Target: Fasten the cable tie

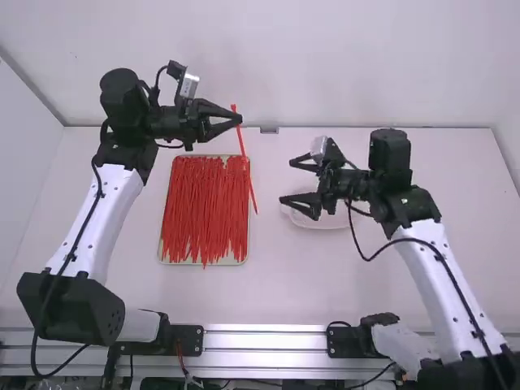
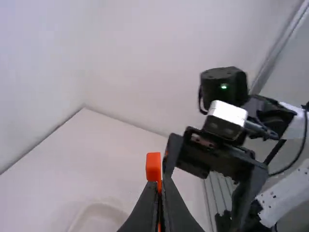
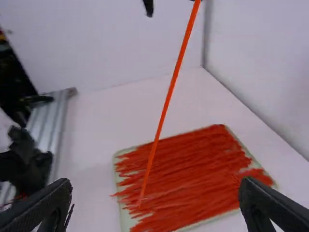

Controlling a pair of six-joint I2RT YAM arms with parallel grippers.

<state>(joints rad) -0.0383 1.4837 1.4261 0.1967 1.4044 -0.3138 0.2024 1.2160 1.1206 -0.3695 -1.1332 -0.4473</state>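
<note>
My left gripper (image 1: 234, 120) is raised above the far edge of the tray and is shut on a single red cable tie (image 1: 247, 166) just below its square head (image 2: 153, 166). The strap hangs down slantwise, and its tip ends over the tray's right edge. In the right wrist view the same hanging tie (image 3: 169, 96) crosses in front of the pile. My right gripper (image 1: 286, 182) stands open to the right of the tie, facing it, with nothing between its fingers (image 3: 38, 205).
A flat pale tray (image 1: 165, 258) holds a large pile of loose red cable ties (image 1: 203, 207). A shallow clear dish (image 1: 325, 218) sits on the table under the right gripper. A metal rail (image 1: 260, 337) runs along the front edge. White walls enclose the table.
</note>
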